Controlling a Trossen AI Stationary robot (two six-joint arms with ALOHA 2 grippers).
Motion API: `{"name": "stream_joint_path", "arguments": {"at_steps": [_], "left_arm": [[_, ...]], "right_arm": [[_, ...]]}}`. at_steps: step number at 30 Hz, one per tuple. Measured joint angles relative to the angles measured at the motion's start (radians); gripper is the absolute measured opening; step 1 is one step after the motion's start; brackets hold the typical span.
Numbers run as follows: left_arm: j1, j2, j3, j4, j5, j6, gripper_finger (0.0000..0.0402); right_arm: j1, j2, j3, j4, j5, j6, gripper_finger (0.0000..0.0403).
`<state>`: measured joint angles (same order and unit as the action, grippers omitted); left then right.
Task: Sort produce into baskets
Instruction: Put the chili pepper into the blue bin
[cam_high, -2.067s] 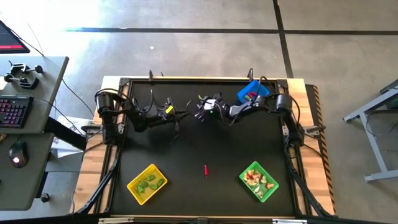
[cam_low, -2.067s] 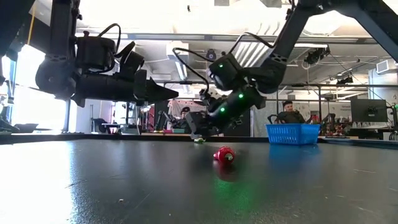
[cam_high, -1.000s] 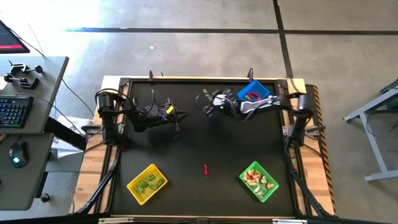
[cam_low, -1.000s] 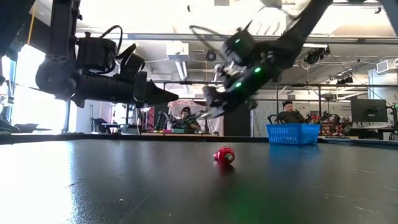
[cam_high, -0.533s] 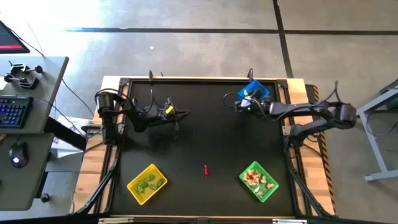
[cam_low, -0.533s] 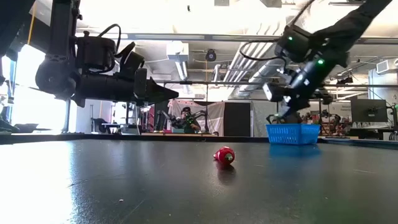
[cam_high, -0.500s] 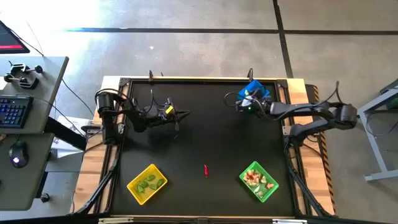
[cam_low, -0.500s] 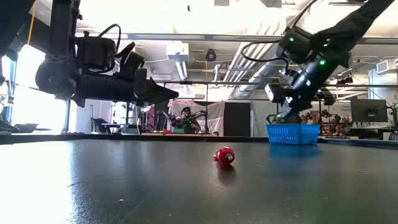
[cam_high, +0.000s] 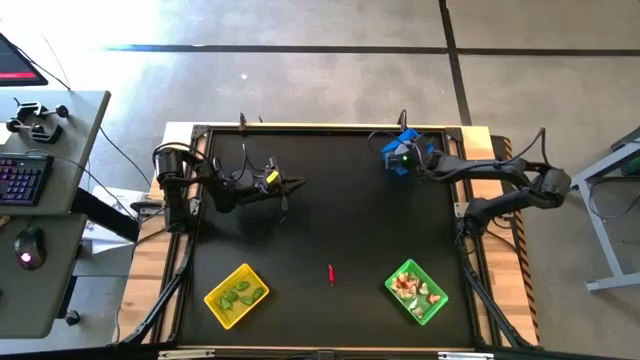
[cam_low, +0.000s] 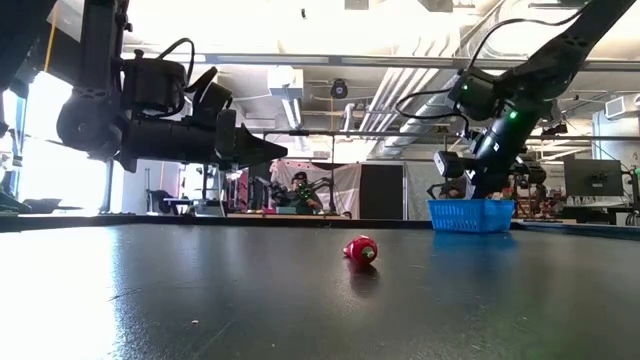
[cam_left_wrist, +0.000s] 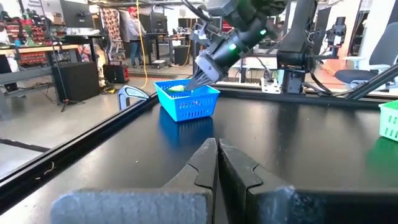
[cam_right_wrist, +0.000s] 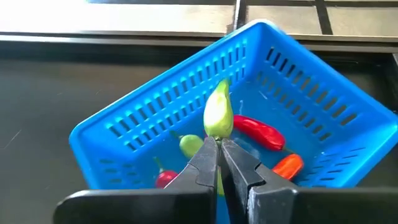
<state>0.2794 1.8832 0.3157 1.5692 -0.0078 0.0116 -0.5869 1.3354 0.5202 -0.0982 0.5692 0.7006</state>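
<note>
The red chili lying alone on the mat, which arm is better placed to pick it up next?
Probably the left. Its end effector hangs shut and empty over the mat, while the right end effector is busy holding a pale green pepper over the blue basket. The red chili lies between both.

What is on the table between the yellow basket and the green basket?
One small red chili lies on the bare black mat between the yellow basket and the green basket, seen in the high view.

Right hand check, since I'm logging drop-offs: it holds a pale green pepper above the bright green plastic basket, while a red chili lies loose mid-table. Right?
Not quite. The right hand holds the pale green pepper above the blue plastic basket, as the right wrist view shows. The red chili does lie loose mid-table.
</note>
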Motion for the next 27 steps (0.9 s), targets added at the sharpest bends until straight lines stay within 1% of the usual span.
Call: {"name": "stream_joint_path", "arguments": {"at_steps": [4, 7, 10, 16, 19, 21, 23, 25, 27], "left_arm": [[0.000, 0.000, 0.000, 0.000, 0.000, 0.000, 0.0000], [0.000, 0.000, 0.000, 0.000, 0.000, 0.000, 0.0000], [0.000, 0.000, 0.000, 0.000, 0.000, 0.009, 0.0000], [-0.002, 0.000, 0.000, 0.000, 0.000, 0.019, 0.0000], [-0.016, 0.000, 0.000, -0.007, 0.009, 0.028, 0.0000], [-0.031, -0.001, 0.000, -0.026, 0.029, 0.048, 0.0000], [-0.049, -0.001, 0.000, -0.052, 0.030, 0.068, 0.0000], [-0.063, 0.000, 0.002, -0.085, 0.032, 0.082, 0.0000], [-0.073, -0.001, 0.006, -0.126, 0.032, 0.087, 0.0000]], "right_arm": [[-0.026, 0.000, 0.000, 0.001, -0.005, 0.000, 0.0002], [-0.036, 0.000, 0.000, 0.002, -0.016, -0.011, 0.0014], [-0.037, 0.000, 0.000, 0.002, -0.021, -0.030, 0.0039], [-0.029, 0.000, 0.010, 0.005, -0.019, -0.050, 0.0100], [0.007, -0.002, 0.032, 0.006, 0.000, -0.070, 0.0114], [0.048, -0.002, 0.049, 0.006, 0.003, -0.117, 0.0111], [0.101, -0.002, 0.063, 0.009, 0.014, -0.141, 0.0094], [0.166, -0.002, 0.067, 0.008, 0.027, -0.143, 0.0063], [0.235, -0.002, 0.067, 0.007, 0.028, -0.127, 0.0024]]}}
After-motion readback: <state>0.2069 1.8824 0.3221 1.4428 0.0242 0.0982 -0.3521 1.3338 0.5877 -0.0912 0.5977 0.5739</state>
